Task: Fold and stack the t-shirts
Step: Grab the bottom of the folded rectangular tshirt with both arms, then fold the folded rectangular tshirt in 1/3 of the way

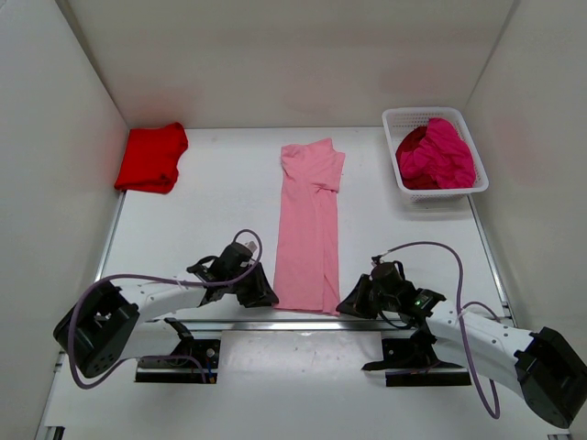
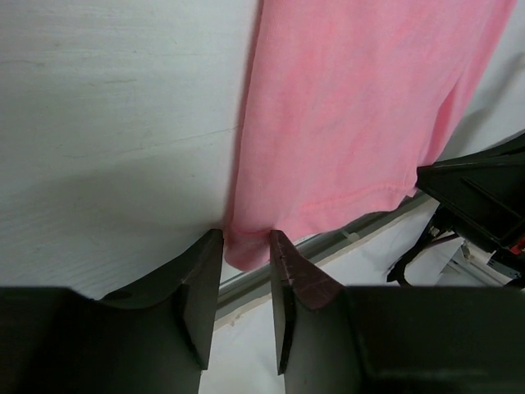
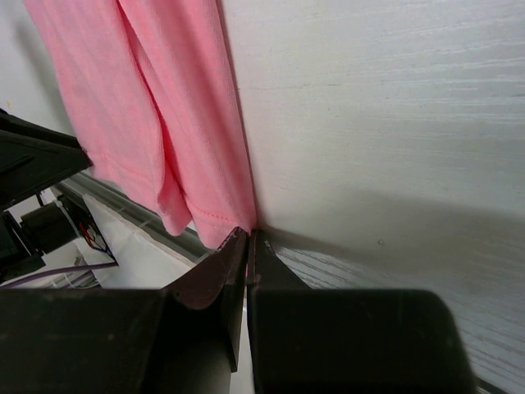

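A light pink t-shirt point(image 1: 307, 229) lies folded into a long strip down the middle of the table, sleeves at the far end. My left gripper point(image 1: 267, 298) sits at its near-left corner. In the left wrist view the pink t-shirt point(image 2: 353, 123) pokes its corner between the left gripper point(image 2: 246, 236) jaws, which stand apart with gaps either side. My right gripper point(image 1: 346, 308) is at the near-right corner. Its right gripper point(image 3: 248, 232) jaws are pressed together, with a sliver of the pink t-shirt point(image 3: 164, 107) hem pinched at the tips.
A folded red t-shirt point(image 1: 151, 158) lies at the far left. A white mesh basket point(image 1: 424, 113) at the far right holds crumpled magenta t-shirts point(image 1: 438, 154). The table's metal front rail point(image 1: 303, 324) runs just on the near side of both grippers. White walls close in three sides.
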Tool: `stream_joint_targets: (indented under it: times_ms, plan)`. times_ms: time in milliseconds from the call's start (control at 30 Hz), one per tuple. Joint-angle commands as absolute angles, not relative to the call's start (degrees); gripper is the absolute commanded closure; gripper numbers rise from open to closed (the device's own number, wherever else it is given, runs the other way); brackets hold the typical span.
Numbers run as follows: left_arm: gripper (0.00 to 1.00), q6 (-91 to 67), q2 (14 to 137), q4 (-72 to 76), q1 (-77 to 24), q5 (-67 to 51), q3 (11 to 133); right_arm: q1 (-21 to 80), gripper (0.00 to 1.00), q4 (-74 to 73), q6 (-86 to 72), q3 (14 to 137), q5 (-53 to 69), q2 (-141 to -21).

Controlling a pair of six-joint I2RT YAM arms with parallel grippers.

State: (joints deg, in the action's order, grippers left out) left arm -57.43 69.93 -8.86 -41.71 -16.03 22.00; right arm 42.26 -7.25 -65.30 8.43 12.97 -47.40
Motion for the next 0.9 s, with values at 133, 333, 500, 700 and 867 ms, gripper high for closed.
stream_joint_targets:
  times_ms: [133,333,500,700,867]
  plan:
    - [0.66,-57.92,71.28,-10.64,-43.16,-11.69,21.27,42.45,0.99,-6.06,-63.90,10.28,12.92,-48.08]
    - [1.00,-54.85,71.90,-15.28,-44.21,-11.77,25.04,42.89,1.00,-7.20,-63.72,11.16,12.83,-47.99]
    - [1.00,-53.18,60.85,-25.19,-42.10,-14.85,23.82,46.92,1.00,-14.57,-63.90,13.18,10.37,-43.86]
    - [1.00,-48.61,60.89,-33.65,-38.84,-15.56,35.65,41.25,1.00,-21.09,-58.38,21.78,13.00,-44.90]
    - [1.00,-46.67,66.71,-34.02,-37.62,-14.42,44.73,31.22,1.00,-22.41,-48.89,31.01,17.40,-52.36]
